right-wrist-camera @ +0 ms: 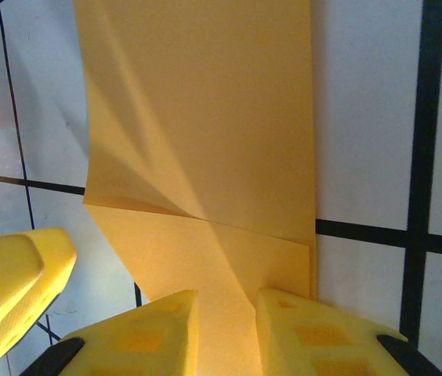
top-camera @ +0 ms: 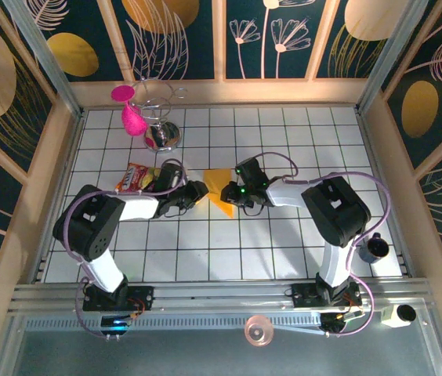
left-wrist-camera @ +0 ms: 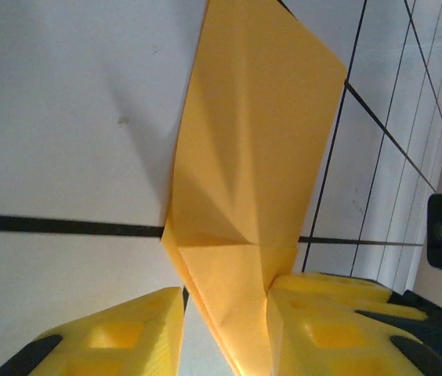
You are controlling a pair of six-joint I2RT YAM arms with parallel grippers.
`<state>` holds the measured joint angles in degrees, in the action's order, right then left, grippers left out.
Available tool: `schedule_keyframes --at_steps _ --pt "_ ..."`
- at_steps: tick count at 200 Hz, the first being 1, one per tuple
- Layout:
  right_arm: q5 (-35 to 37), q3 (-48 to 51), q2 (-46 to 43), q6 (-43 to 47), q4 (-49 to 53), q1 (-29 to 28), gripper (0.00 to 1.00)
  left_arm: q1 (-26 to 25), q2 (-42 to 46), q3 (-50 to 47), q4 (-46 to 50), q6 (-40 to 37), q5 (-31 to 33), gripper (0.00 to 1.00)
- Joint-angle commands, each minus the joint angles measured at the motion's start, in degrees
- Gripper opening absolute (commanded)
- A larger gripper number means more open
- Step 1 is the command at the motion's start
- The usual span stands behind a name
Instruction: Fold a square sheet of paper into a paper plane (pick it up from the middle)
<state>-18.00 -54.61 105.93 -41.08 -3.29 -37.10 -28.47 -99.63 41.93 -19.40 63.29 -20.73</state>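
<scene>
Top view, left to right. Upper left: a pink feathery thing (top-camera: pixel 131 117) next to a shiny wire stand (top-camera: pixel 161 133), both on the white tiled surface (top-camera: pixel 284 251). Below them, left of centre, a red-and-yellow snack packet (top-camera: pixel 135 178) lies flat just behind the left forearm. The left end effector (top-camera: pixel 198 190) reaches toward centre frame, tips at the left edge of the paper plane (top-camera: pixel 219 186). The plane sits dead centre between the two end effectors. It is orange-yellow and partly folded, wide end toward the top of frame, point toward the bottom. The right end effector (top-camera: pixel 233 193) meets it from the right, with a green light on its wrist. Lower right: a dark mug (top-camera: pixel 375 247) near the surface edge, well apart from the paper. Bottom centre, in front of the arm bases: a pinkish tape ring (top-camera: pixel 259 330).

Left wrist view: yellow fingers (left-wrist-camera: pixel 127 333) at the bottom, slightly spread. Paper fills the gap and touches the right-hand finger. It rises off the tiles toward the top of frame, creases visible, shadow to its left. Clamped or just straddled, cannot tell.

Right wrist view: fingers (right-wrist-camera: pixel 150 337) at the bottom with a narrow gap. Paper runs through the gap and spreads up the frame, one fold line crossing mid-frame. Gripping or only pressing, cannot tell. Lower left corner: a yellow finger of the other end effector, just beside the paper's edge.
</scene>
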Motion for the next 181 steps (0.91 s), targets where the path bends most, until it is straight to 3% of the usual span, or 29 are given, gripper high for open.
schedule_keyframes --at_steps 1,57,105,181 --pt "0.4 0.7 0.8 -0.6 0.3 0.8 0.27 -0.3 -2.0 2.2 3.2 -0.4 -0.2 0.31" --pt "-0.5 1.5 1.0 -0.4 -0.5 1.3 0.27 -0.3 -3.8 4.0 4.8 -0.2 0.7 0.32" --pt "-1.0 2.2 0.9 -0.1 -1.1 1.6 0.26 -0.3 -4.3 4.8 2.3 -0.2 -1.8 0.26" --pt "-1.1 2.9 0.4 0.3 -1.4 1.8 0.25 -0.1 -6.2 7.7 1.7 -3.0 -6.6 0.25"
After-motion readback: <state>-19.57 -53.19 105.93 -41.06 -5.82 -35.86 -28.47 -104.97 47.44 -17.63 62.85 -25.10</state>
